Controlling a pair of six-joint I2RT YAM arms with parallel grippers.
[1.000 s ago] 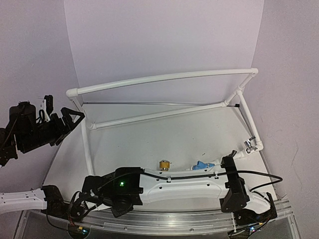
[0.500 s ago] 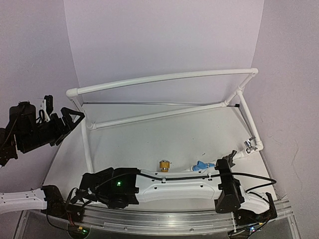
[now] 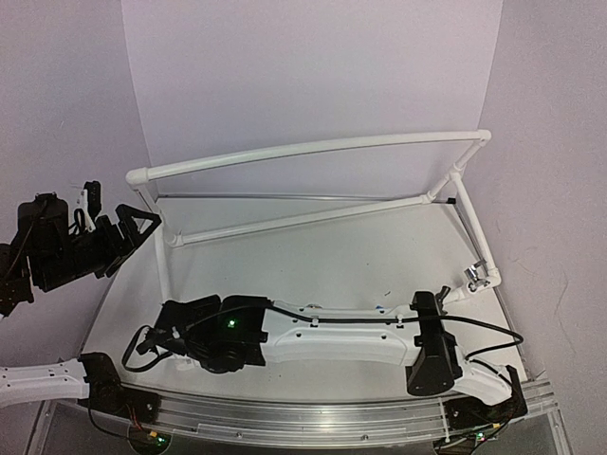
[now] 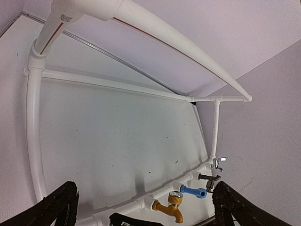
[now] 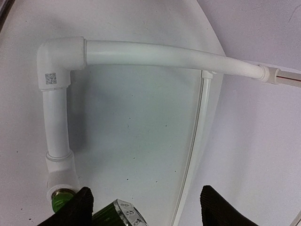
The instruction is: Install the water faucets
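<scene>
Apparently the last fitting is in hand. The green faucet point(image 5: 61, 201) sits with its threaded end in the socket at the near-left corner of the pipe frame point(image 5: 155, 54). The golden faucet point(image 4: 170, 207), blue faucet point(image 4: 193, 191), dark grey faucet point(image 4: 209, 178) and silver faucet point(image 4: 217, 163) already line the front pipe. The right tool point(image 5: 143, 207) straddles the green knob, jaws apart and not clamped. The left tool point(image 3: 140, 226) hangs spread and empty. Next, I judge, comes a square pinch and a twist home.

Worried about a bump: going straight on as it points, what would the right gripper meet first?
For the right gripper, likely the green faucet, low between its fingers at the pipe end; depth unclear.
</scene>
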